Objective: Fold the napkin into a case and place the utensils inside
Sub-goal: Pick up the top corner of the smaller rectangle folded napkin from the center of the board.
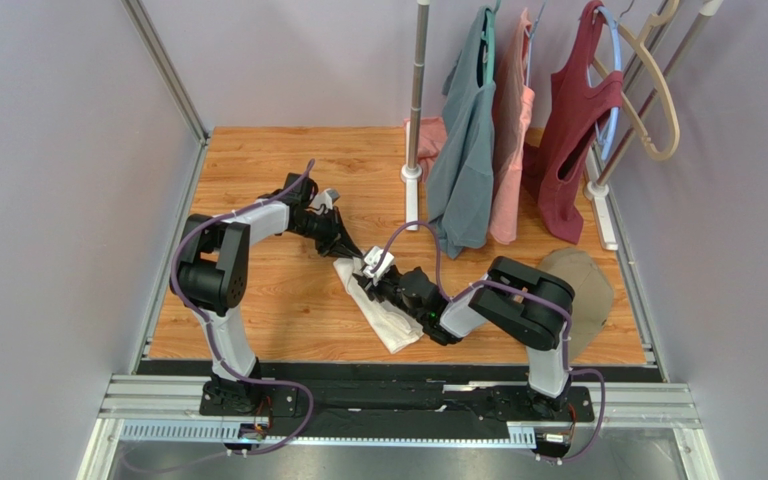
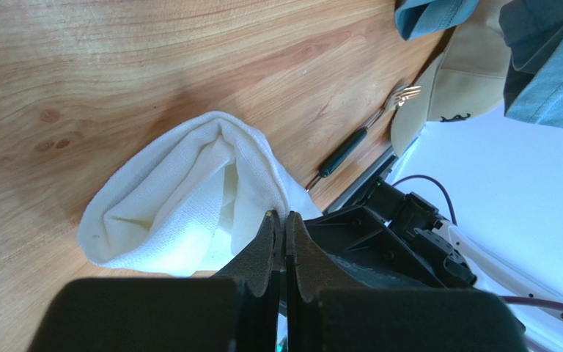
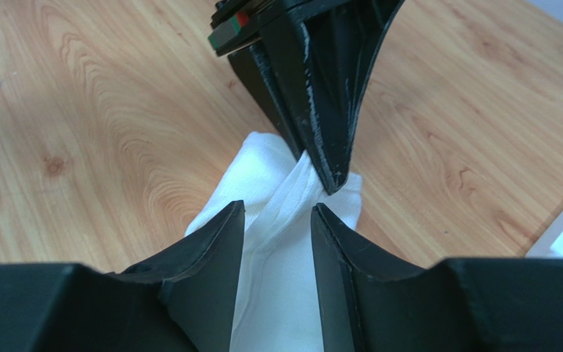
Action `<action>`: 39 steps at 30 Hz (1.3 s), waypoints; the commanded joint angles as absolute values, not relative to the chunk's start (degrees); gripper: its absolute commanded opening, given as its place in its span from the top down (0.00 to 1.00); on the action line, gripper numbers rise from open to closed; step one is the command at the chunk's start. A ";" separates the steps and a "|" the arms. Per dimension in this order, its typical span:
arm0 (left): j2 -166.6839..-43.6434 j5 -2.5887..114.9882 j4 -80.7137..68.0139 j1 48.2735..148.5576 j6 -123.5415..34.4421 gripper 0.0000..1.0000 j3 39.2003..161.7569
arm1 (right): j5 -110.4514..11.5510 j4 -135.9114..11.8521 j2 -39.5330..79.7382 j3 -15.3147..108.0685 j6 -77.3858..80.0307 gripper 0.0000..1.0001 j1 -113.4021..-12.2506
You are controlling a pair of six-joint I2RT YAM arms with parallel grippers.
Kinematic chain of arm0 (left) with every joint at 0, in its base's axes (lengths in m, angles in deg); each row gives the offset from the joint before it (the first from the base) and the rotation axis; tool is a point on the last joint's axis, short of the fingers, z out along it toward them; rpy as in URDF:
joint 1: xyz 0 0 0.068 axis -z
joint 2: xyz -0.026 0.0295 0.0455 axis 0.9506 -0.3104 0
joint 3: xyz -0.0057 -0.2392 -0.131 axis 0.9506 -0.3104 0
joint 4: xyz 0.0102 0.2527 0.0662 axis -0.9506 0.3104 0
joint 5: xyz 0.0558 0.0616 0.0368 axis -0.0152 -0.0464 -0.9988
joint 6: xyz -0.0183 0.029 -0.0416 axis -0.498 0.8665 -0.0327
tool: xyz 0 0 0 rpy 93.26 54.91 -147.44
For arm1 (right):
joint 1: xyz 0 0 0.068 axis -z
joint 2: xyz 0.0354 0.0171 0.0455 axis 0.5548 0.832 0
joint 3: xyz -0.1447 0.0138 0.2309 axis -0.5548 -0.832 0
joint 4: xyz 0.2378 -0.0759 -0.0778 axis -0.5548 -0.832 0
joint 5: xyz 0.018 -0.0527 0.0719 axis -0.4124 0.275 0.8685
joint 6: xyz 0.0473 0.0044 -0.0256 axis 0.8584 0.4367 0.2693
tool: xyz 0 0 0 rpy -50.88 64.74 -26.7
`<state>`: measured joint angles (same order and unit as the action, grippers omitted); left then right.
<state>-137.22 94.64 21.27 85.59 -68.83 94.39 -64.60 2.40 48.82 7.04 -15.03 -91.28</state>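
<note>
The napkin [image 1: 390, 328] lies folded long and narrow in the middle of the worktop [image 1: 258, 300], its mouth gaping like a pouch. There is bare wood to its left and beyond it, and the near edge is close by. A fork [image 2: 365, 136] (dark handle, gold tines) lies apart from it, just beside a beige cap [image 1: 588, 290] at the right edge, and hanging clothes [image 1: 468, 150] crowd the far right. The left fingers [image 2: 270, 246] are pressed together on the napkin's upper layer, that arm angling down from the far left. The right fingers [image 3: 218, 235] stand partly apart astride the cloth, gripping nothing, with the forearm low over it.
</note>
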 commanded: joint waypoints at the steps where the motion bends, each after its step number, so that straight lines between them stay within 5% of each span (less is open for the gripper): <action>1: -135.93 96.89 20.63 85.28 -69.27 1.00 94.14 | -68.43 11.87 50.47 8.36 -18.14 0.56 -91.88; 17: -135.58 97.95 20.10 85.28 -70.06 1.00 93.70 | -68.17 8.27 51.52 10.38 -18.85 0.74 -91.88; 32: -135.58 98.12 19.83 85.19 -70.76 1.00 94.14 | -68.08 1.77 46.17 7.84 -9.38 0.56 -91.80; 39: -135.75 98.74 19.66 85.19 -69.89 1.00 93.96 | -64.06 -29.33 33.87 11.52 12.67 0.42 -91.27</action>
<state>-137.22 96.69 20.70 85.37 -70.31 93.98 -66.96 -11.55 40.34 8.15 -2.51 -91.43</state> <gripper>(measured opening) 0.017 0.554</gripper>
